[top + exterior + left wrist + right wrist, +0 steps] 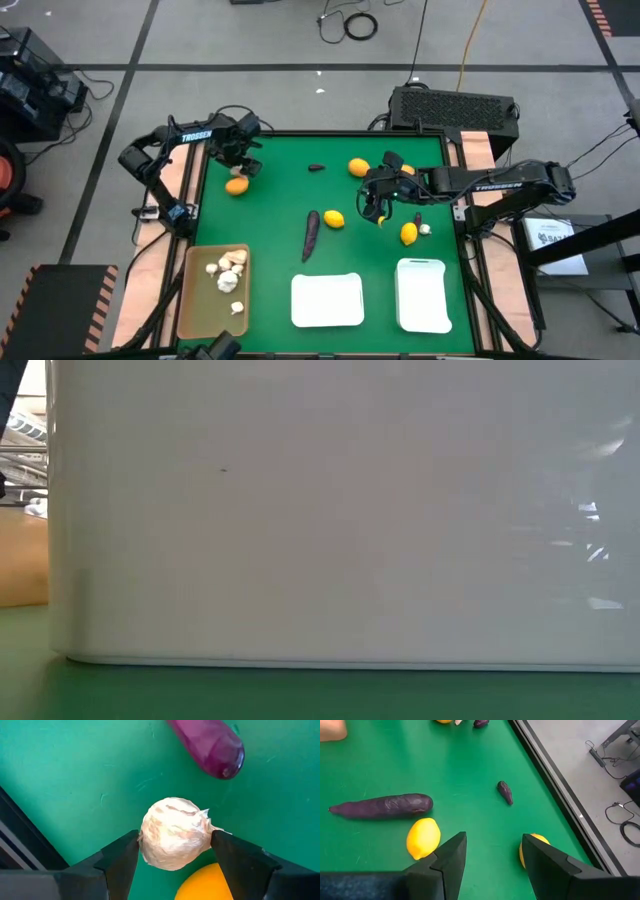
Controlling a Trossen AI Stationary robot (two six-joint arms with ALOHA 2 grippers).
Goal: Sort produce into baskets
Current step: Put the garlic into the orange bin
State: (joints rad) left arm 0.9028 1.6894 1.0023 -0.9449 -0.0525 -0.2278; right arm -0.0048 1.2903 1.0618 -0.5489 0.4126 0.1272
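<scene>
Whitish bulbs [228, 270] already lay in the tan basket [192, 300] at the table's near-left corner; both white baskets [327, 300] stood empty. The left gripper [175, 851] clasped another bulb [172, 833] near the far-left corner; the right gripper [492, 851] hung open.

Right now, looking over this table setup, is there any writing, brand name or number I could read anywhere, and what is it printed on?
"TROSSEN": white letters on the left arm, seen from above.
"TROSSEN": white letters on the right arm, seen from above.
A white sheet lying right of the table carries dark print, too small to read.
Nothing readable shows on the fruit, the trays, or in the low and wrist views.
</scene>
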